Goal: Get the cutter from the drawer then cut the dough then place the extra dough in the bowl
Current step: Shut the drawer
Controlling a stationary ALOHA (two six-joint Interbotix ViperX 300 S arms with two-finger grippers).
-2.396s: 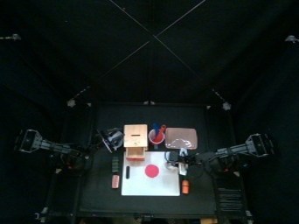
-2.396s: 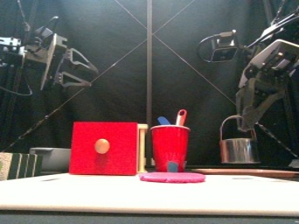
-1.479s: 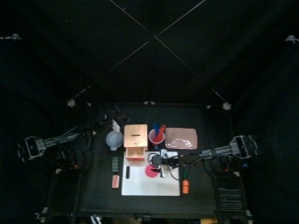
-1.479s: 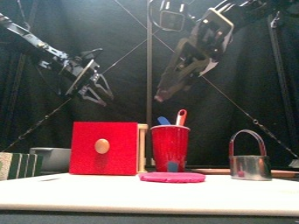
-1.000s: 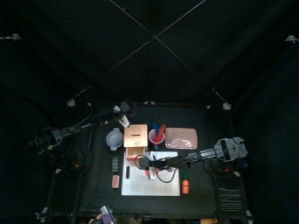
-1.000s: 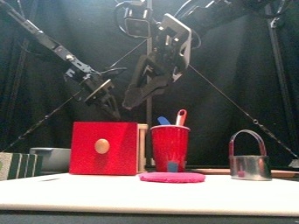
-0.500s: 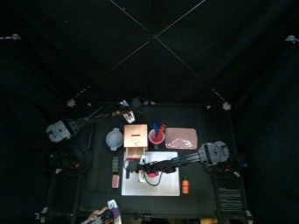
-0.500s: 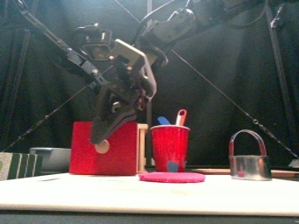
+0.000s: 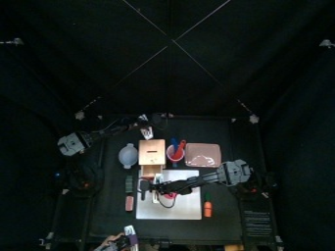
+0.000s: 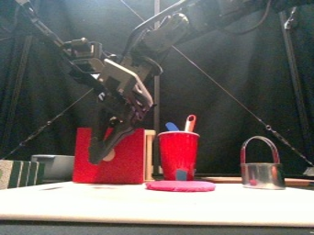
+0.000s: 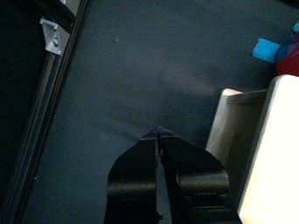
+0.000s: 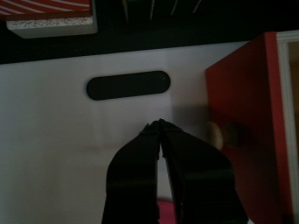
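Note:
The pale wooden box (image 9: 152,152) stands behind the white cutting board (image 9: 185,205), its red drawer front (image 10: 88,158) closed. A red dough disc (image 9: 167,194) lies on the board. The metal cutter (image 10: 258,163) stands on the board at the right. My right gripper (image 9: 145,182) reaches across the board and hangs shut just before the drawer front (image 12: 247,96), close to its knob (image 12: 229,133). In the front view the right gripper (image 10: 103,156) covers part of the drawer front. My left gripper (image 9: 147,125) is shut behind the box (image 11: 250,131), touching nothing.
A blue-grey bowl (image 9: 127,156) sits left of the box. The red cup (image 10: 179,154) with toy knives and the pink tray (image 9: 206,154) stand right of the box. Three small toy foods lie near the board's left (image 9: 128,203) and right (image 9: 207,209) edges.
The right gripper has swung left across the board to just before the drawer front. The left gripper has moved back and in, to behind the box.

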